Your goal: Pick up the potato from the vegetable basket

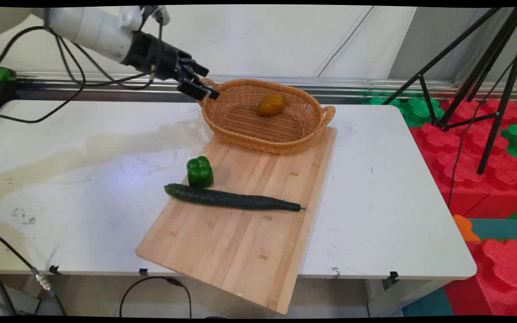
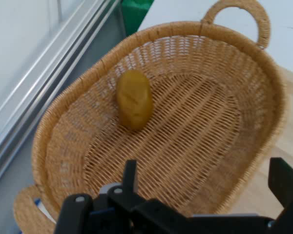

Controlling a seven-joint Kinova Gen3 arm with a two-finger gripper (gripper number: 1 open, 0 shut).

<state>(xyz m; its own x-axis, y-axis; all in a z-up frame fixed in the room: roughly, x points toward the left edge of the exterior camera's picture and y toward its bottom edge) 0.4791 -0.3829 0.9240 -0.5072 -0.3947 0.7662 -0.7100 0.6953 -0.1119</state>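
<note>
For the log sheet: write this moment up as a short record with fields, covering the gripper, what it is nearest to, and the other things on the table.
gripper: open, holding nothing, raised over the near-left rim of the basket
basket: woven wicker, two handles, standing at the far end of the cutting board
in basket: one yellow-brown potato, lying towards the far side
cutting board: light wood, set at a slant, its near corner overhanging the table
on board: green pepper at the left edge; long cucumber lying across, just in front of the pepper
</note>
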